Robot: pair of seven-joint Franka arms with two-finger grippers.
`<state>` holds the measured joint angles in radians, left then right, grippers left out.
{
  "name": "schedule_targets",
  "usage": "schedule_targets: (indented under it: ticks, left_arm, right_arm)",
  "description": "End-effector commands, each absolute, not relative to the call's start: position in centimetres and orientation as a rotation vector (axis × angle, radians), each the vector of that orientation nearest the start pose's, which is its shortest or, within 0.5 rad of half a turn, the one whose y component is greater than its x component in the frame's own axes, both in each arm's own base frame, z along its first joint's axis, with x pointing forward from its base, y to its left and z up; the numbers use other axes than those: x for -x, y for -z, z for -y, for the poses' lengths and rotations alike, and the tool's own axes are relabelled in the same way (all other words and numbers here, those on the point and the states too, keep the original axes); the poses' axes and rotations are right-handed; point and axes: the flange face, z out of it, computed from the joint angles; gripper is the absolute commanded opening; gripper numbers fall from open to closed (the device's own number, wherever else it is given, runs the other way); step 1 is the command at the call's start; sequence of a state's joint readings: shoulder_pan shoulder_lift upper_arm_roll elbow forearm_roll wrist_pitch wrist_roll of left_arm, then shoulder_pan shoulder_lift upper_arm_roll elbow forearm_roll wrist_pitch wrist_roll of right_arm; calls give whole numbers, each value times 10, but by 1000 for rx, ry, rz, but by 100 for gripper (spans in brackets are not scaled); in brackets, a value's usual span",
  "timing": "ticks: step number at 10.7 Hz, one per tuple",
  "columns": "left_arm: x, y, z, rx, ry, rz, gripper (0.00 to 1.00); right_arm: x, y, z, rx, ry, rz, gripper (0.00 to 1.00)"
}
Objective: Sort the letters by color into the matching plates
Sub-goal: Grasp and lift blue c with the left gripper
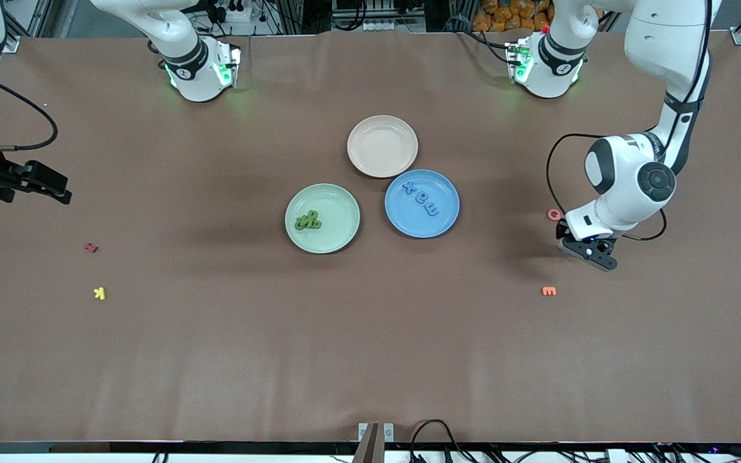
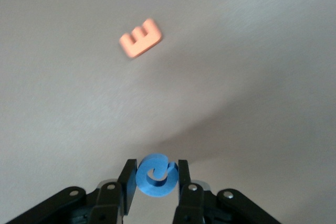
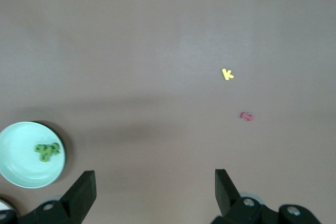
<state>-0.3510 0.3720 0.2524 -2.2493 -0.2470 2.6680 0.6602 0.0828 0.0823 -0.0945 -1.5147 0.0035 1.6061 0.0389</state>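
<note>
- Here, a blue letter (image 2: pixel 155 176) sits clamped between the fingers of the left gripper (image 1: pixel 586 252), hanging in the air over bare table toward the left arm's end; the pinch across its curled body looks meant to carry it flat.
- The blue plate (image 1: pixel 448 222), at mid-table, already holds three blue letters (image 1: pixel 422 198) in a row, so the held one appears to be the last of its colour.
- Beside it, toward the right arm's end, the green plate (image 1: pixel 345 235) holds a small heap of green letters (image 1: pixel 309 220); that colour looks finished.
- A beige plate (image 1: pixel 370 164) lies just beside both, farther from the front camera, with nothing in it.
- The right gripper (image 1: pixel 36 182) waits with its jaws spread wide and nothing between them, over the table's edge at the right arm's end, clear of the plates.
- Stray letters lie on the table (image 1: pixel 370 354): an orange letter (image 1: pixel 548 291) near the left gripper and nearer the front camera, a pink letter (image 1: pixel 554 213) close by the left arm's wrist, and a yellow letter (image 1: pixel 100 293) and a red letter (image 1: pixel 91 247) toward the right arm's end.
- The table is covered in a plain brown matte sheet, faintly creased; cables and rack frames line its edges.
</note>
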Motion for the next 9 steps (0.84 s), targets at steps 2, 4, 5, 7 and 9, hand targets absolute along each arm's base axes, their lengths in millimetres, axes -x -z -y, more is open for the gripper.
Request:
schedule_targets:
  ticks: [2, 4, 5, 7, 9]
  left_arm:
    - [-544, -231, 106, 3100, 108, -842, 0]
    - [-541, -233, 134, 3124, 104, -804, 0]
    - [-540, -234, 142, 3130, 95, -781, 0]
    - [-533, -236, 174, 3161, 80, -721, 0]
    - [-526, -239, 201, 3166, 68, -676, 0]
  right_arm:
    - [-579, -613, 5, 3067, 53, -190, 100]
    - [-579, -621, 7, 3065, 72, -194, 100]
    - [-581, -628, 5, 3075, 99, -184, 100]
    - [-582, -630, 2, 3085, 107, -162, 100]
    - [-583, -629, 0, 3093, 107, -162, 100]
